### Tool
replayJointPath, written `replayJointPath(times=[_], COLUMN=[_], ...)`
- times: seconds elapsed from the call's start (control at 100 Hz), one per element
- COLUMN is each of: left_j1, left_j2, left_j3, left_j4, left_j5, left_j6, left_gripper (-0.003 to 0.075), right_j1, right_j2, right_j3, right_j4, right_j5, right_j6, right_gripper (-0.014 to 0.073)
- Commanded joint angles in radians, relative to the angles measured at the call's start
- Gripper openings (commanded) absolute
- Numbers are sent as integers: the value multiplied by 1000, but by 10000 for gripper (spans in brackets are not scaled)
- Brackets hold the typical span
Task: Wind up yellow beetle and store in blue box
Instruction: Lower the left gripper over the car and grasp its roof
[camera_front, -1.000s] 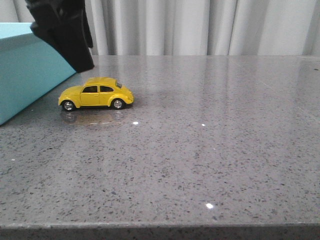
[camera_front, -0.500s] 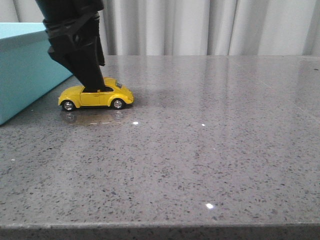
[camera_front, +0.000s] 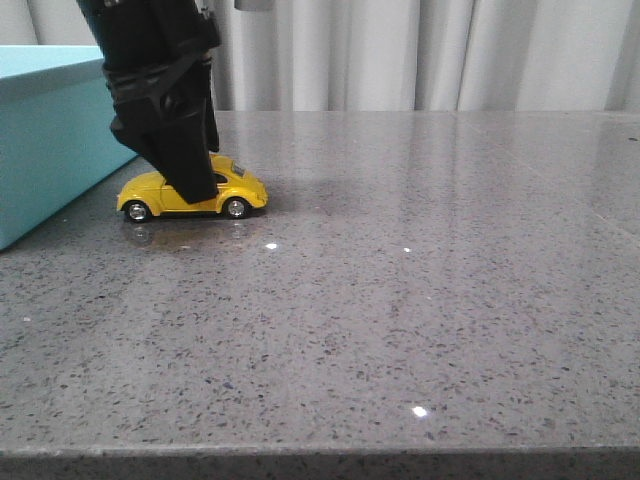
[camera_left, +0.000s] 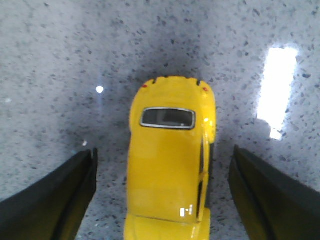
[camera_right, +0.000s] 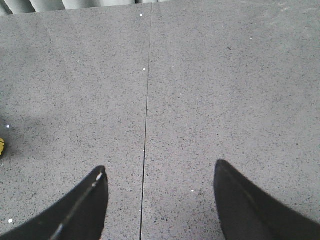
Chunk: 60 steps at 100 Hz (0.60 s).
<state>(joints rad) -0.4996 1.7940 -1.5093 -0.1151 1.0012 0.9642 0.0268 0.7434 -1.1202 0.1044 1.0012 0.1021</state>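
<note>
The yellow beetle (camera_front: 236, 189) stands on its wheels on the grey stone table, just right of the blue box (camera_front: 50, 130) at the far left. My left gripper (camera_front: 195, 185) has come down over the car's middle and hides part of its roof in the front view. In the left wrist view the beetle (camera_left: 167, 165) lies between the two dark fingers (camera_left: 55, 195), with a clear gap on each side, so the left gripper (camera_left: 162, 192) is open and not touching it. My right gripper (camera_right: 160, 200) is open over bare table, holding nothing.
Pale curtains (camera_front: 420, 55) hang behind the table's far edge. A thin seam (camera_right: 146, 115) runs across the grey tabletop (camera_front: 420, 300). A sliver of the yellow car (camera_right: 1, 146) shows at the edge of the right wrist view.
My left gripper has dropped from above the blue box's corner down and to the right, and now straddles the beetle. The car has not moved.
</note>
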Motion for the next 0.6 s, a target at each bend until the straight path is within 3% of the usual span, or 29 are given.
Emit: replayJointPath(times=[0.0,0.14,0.43,0.59], left_j1=[-8,-8,-8,-8], left_j2=[-29,-18,-22,-24], left_j3=[-28,-28,-42,-90], left_j4=[-18,-18,-18,-18], left_j5=[2,14,18,43], left_j6=[1,-1,-1,-1], left_gripper=[522,484,328,312], right_j1=[-5,-5,-5,-5], right_j2=[-5,-5,-5,-5], right_j3=[-22,-22,-22,-22], right_j4=[3,3,3,3], right_j5=[-62,-62,-62,-59], right_j6=[-9,-9,-9,-9], right_gripper=[466,466,466,466])
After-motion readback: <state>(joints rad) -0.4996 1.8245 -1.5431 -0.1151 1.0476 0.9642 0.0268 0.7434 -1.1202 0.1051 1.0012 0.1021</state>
